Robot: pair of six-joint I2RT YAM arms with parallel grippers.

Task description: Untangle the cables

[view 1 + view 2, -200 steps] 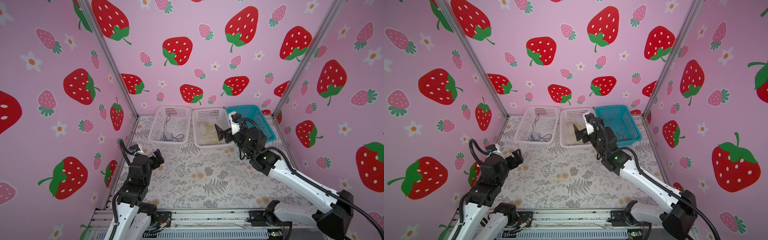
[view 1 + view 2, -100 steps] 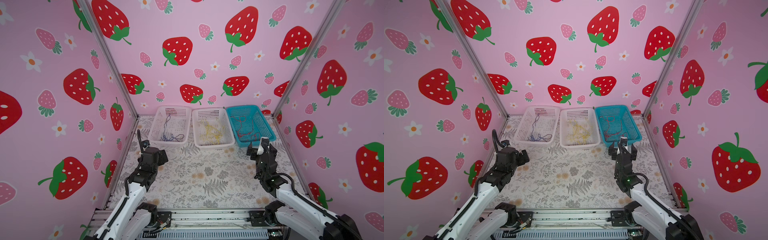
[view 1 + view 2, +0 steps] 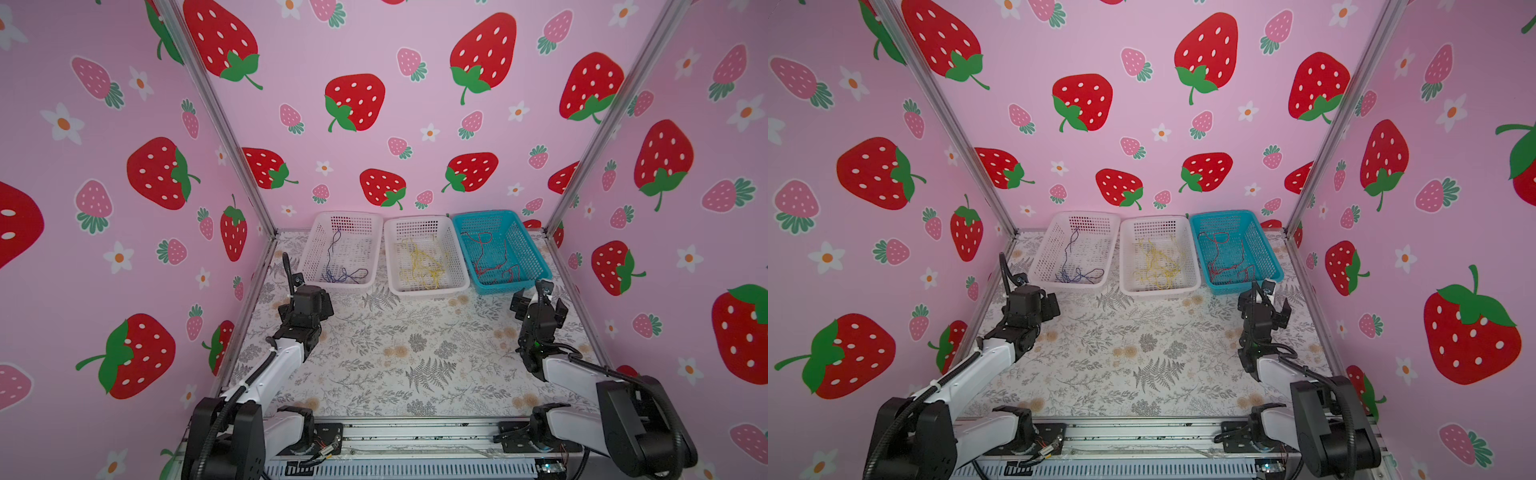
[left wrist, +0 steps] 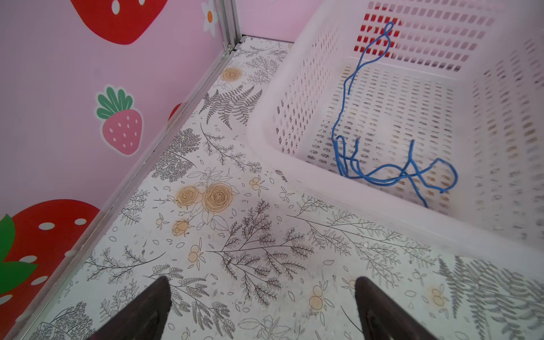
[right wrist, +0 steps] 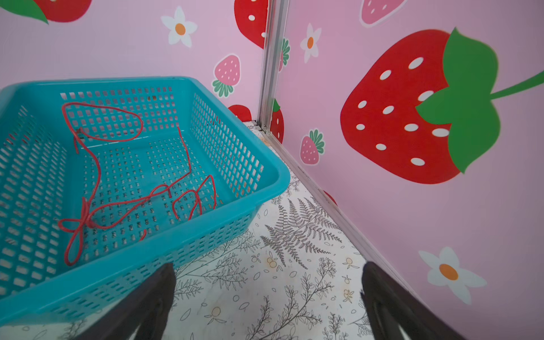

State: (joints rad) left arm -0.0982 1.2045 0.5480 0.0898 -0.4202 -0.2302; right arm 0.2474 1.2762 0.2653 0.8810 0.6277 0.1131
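The cables lie apart, each in its own basket along the back wall. A dark blue cable (image 3: 343, 274) (image 3: 1077, 274) (image 4: 379, 176) is in the left white basket (image 3: 316, 249). A yellow cable (image 3: 419, 266) (image 3: 1158, 266) is in the middle white basket (image 3: 432, 291). A red cable (image 3: 490, 257) (image 3: 1225, 262) (image 5: 97, 176) is in the teal basket (image 3: 536, 257). My left gripper (image 3: 309, 299) (image 4: 262, 282) hovers open and empty over the mat, just in front of the left basket. In front of the teal basket's near right corner my right gripper (image 3: 539, 305) (image 5: 268, 268) is open and empty.
Pink strawberry walls close in the left, back and right sides, with metal posts (image 3: 249, 174) at the back corners. The floral mat (image 3: 415, 353) spreads between the arms. A metal rail (image 3: 415, 436) runs along the front edge.
My right gripper drew back from over the middle basket to the mat before the teal basket. My left arm stretched out toward the left basket. Both stayed open.
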